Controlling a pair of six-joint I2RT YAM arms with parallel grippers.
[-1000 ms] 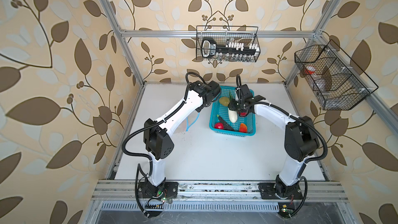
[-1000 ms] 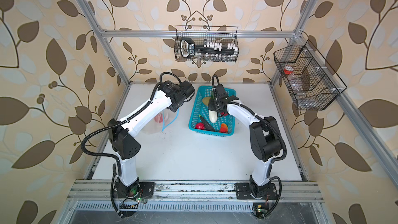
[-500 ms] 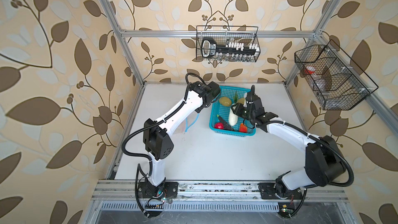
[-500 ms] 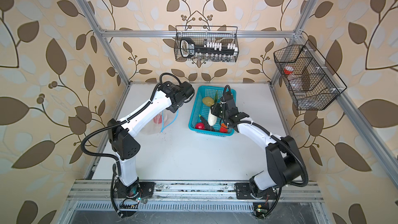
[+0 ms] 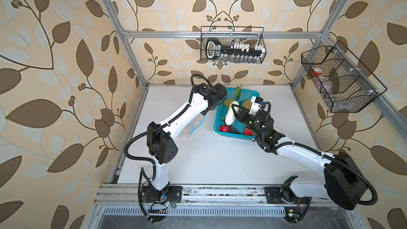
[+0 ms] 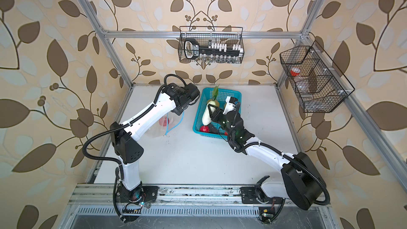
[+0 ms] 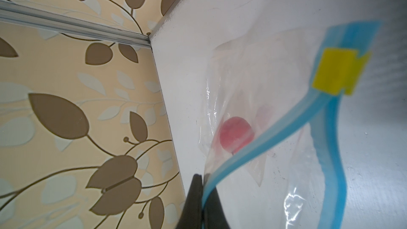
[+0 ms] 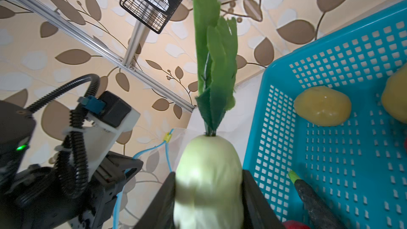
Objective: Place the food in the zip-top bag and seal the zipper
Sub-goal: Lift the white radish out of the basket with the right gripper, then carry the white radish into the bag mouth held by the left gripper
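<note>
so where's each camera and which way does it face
Top views: high at the front, looking down on table and turquoise basket; left arm and right arm whole.
Left wrist: past the left end effector, shut on the zipper, into the zip-top bag.
Right wrist: past the right end effector, gripping the white radish, towards the left arm.
Shared: both wrist views show the yellow slider.

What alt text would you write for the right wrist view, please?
The right hand grips a white vegetable with green leaves. Close by, a turquoise basket holds yellow potatoes and a dark eggplant.
</note>
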